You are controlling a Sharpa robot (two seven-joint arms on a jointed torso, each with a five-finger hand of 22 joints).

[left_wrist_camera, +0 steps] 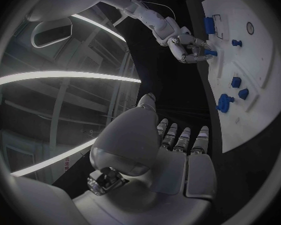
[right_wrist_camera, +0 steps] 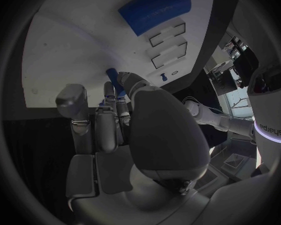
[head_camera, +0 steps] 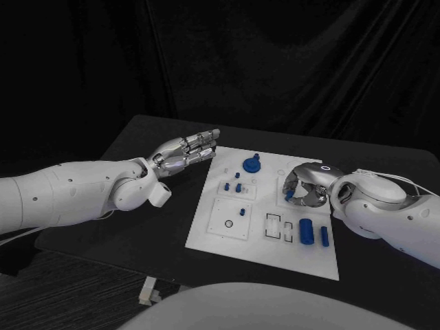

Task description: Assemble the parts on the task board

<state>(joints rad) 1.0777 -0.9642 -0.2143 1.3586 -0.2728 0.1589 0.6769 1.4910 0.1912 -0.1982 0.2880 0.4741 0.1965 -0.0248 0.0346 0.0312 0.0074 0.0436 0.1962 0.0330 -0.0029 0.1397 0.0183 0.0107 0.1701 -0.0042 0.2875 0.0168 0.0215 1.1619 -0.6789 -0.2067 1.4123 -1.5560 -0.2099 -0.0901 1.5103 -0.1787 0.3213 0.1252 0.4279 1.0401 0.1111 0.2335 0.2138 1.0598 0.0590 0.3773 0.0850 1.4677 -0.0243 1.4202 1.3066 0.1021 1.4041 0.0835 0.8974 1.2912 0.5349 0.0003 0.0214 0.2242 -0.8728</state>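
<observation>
Task board [head_camera: 269,256] sits in the middle of the black table [head_camera: 130,227], a white plate with small blue parts spread over it. I see a round blue part [head_camera: 251,164] near the board's far edge, a few short blue pegs [head_camera: 230,185] toward its left edge, and a larger blue block [head_camera: 307,229] with a slimmer blue bar [head_camera: 325,235] just beside it near the right edge. My right hand [head_camera: 306,187] is over the right side of the board, fingers curled in, pinching a small blue part [right_wrist_camera: 112,75] at the fingertips; the part's far end is at the board's surface, though I cannot tell if it touches. My left hand [head_camera: 185,150] hovers just off the board's far left corner, fingers stretched out straight and close together, holding nothing
</observation>
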